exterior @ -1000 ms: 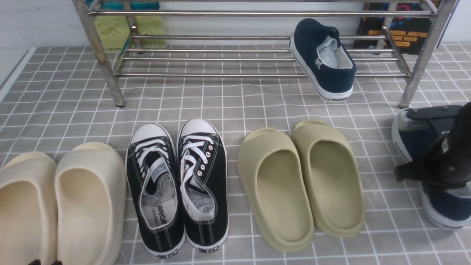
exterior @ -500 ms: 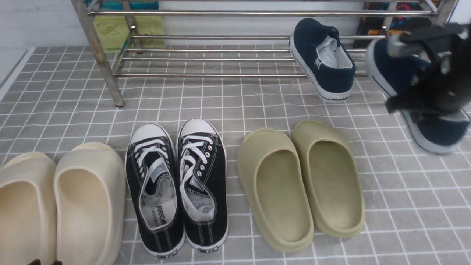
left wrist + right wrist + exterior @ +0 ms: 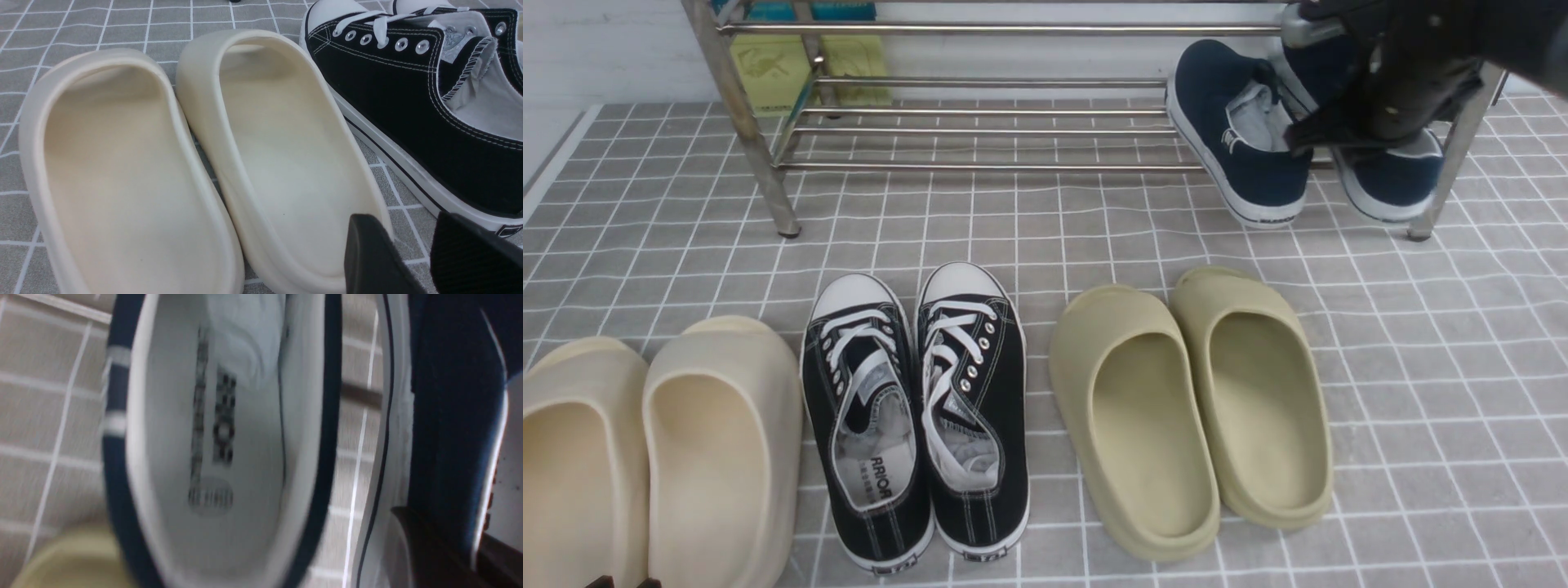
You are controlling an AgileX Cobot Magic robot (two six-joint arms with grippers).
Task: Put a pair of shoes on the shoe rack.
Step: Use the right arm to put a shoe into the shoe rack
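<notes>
On grey tiled surface (image 3: 1421,343), right jaws gripping navy sneaker (image 3: 1392,175) at shoe rack (image 3: 980,30), left jaws apart.

- The right arm (image 3: 1515,37) reaches in from the upper right, stretched far forward.
- The right gripper (image 3: 1339,82) is tilted, its jaws clamped tight on the side wall of a navy shoe (image 3: 1392,180).
- The left gripper (image 3: 412,253) sits low at the near left, its two black fingers (image 3: 367,253) apart with nothing between them.
</notes>
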